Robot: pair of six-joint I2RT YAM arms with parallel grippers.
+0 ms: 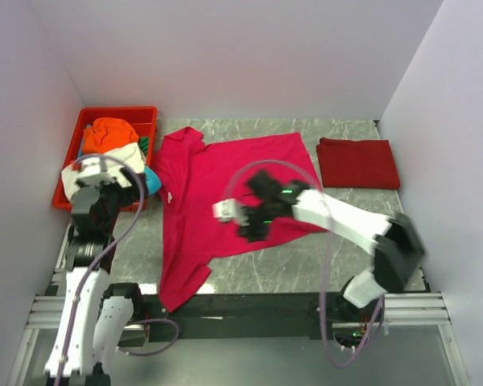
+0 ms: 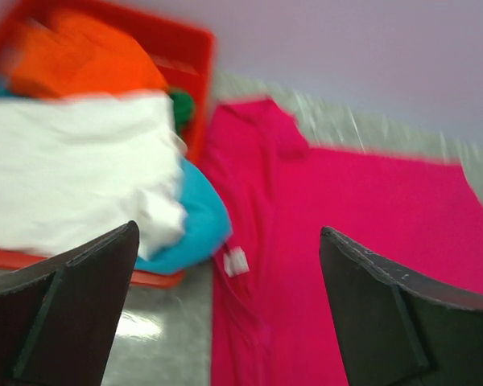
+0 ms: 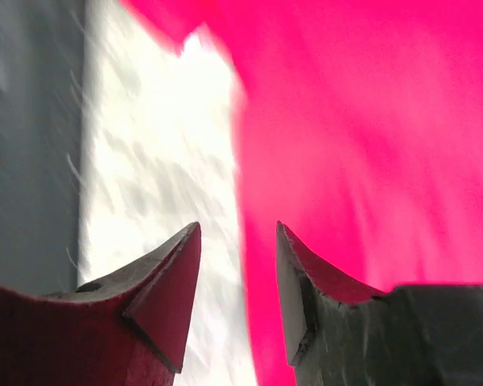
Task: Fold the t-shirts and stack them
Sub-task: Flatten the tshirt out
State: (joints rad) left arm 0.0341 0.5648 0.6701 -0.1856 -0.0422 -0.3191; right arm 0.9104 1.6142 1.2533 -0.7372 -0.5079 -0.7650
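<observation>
A bright pink-red t-shirt [image 1: 217,181] lies spread flat across the middle of the table. A darker red t-shirt [image 1: 358,163] lies folded at the back right. Orange [image 1: 113,133], white [image 1: 117,157] and teal [image 1: 151,178] t-shirts are heaped in the red tray [image 1: 121,110] at the left. My left gripper [image 1: 105,183] hovers at the tray's near end, wide open and empty [image 2: 229,229]. My right gripper [image 1: 241,221] is low over the pink-red shirt's near part. It is open and empty [image 3: 238,227], hovering above the shirt without gripping it.
The white shirt [image 2: 72,169] and teal shirt [image 2: 193,221] hang over the tray's rim beside the pink-red shirt's collar tag [image 2: 236,261]. White walls close in the table on three sides. Bare marbled table [image 3: 153,161] shows beside the shirt's edge.
</observation>
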